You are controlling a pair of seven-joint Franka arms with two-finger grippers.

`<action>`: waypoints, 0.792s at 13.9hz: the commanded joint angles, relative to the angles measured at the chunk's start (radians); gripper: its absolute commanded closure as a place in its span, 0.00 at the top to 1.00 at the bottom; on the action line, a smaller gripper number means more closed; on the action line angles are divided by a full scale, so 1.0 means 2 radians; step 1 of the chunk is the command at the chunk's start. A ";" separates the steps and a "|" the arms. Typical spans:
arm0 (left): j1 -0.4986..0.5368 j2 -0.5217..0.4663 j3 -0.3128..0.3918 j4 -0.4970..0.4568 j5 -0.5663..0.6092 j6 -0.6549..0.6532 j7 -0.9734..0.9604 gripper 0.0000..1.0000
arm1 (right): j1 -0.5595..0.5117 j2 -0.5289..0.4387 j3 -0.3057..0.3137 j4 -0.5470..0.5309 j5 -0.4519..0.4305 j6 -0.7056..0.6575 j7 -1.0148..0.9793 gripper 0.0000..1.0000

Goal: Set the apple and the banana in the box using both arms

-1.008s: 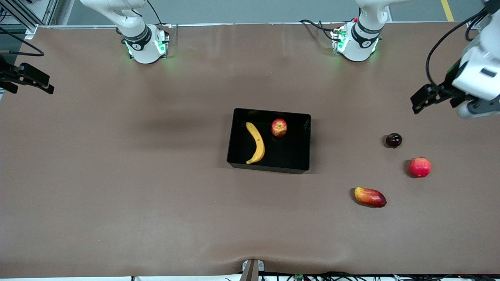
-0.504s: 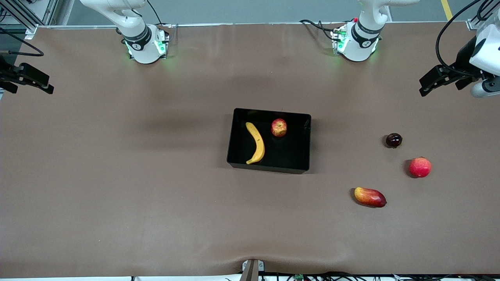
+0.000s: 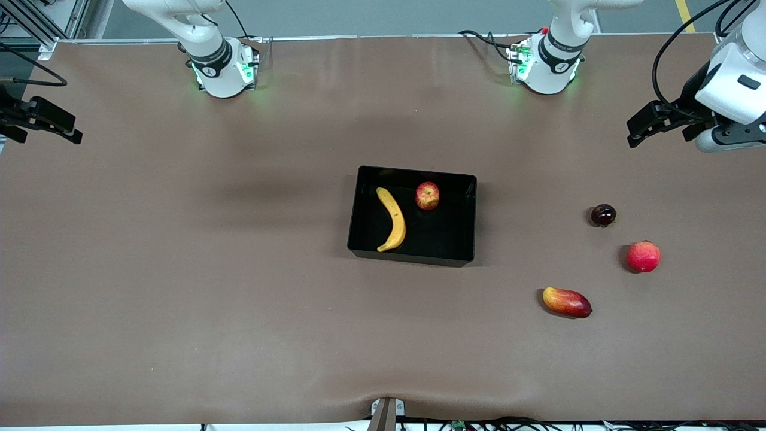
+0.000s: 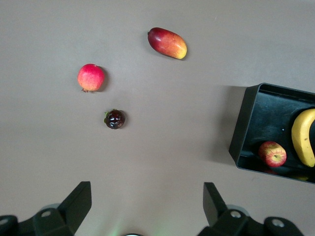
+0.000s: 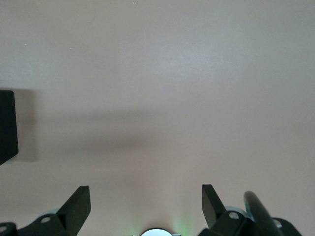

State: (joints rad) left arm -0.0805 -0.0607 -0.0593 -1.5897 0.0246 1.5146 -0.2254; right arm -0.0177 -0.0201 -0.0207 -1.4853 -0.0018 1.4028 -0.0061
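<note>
The black box (image 3: 444, 237) sits mid-table. Inside it lie the yellow banana (image 3: 392, 219) and, beside it, the red-yellow apple (image 3: 427, 196). My left gripper (image 3: 645, 128) hangs open and empty over the table's edge at the left arm's end, well apart from the box. Its wrist view shows its wide-apart fingers (image 4: 78, 202), the box wall (image 4: 243, 129), the apple (image 4: 272, 154) and the banana (image 4: 304, 137). My right gripper (image 3: 66, 127) waits open and empty over the right arm's end; its wrist view shows its gripper (image 5: 146, 202) above bare table and one box corner (image 5: 7, 125).
Three other fruits lie on the table toward the left arm's end: a dark round fruit (image 3: 603, 215), a pinkish-red round fruit (image 3: 643, 256) and an elongated red-yellow fruit (image 3: 567, 302). The brown mat (image 3: 209, 287) covers the table.
My left gripper pulled back toward the table's end, then shifted slightly back toward the middle. The right gripper, box and fruits have not moved.
</note>
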 commanded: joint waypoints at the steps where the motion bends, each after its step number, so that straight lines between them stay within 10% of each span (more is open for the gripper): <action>1: 0.006 -0.002 0.006 -0.001 -0.010 -0.002 0.013 1.00 | -0.016 -0.007 0.008 -0.003 -0.004 -0.003 -0.001 1.00; 11: 0.007 0.007 0.010 0.014 -0.003 -0.009 0.011 1.00 | -0.016 -0.007 0.008 -0.003 -0.004 -0.003 -0.001 1.00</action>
State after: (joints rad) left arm -0.0731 -0.0577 -0.0416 -1.5826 0.0244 1.5146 -0.2199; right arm -0.0241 -0.0201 -0.0230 -1.4853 -0.0018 1.4019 -0.0060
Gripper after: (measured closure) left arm 0.000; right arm 0.000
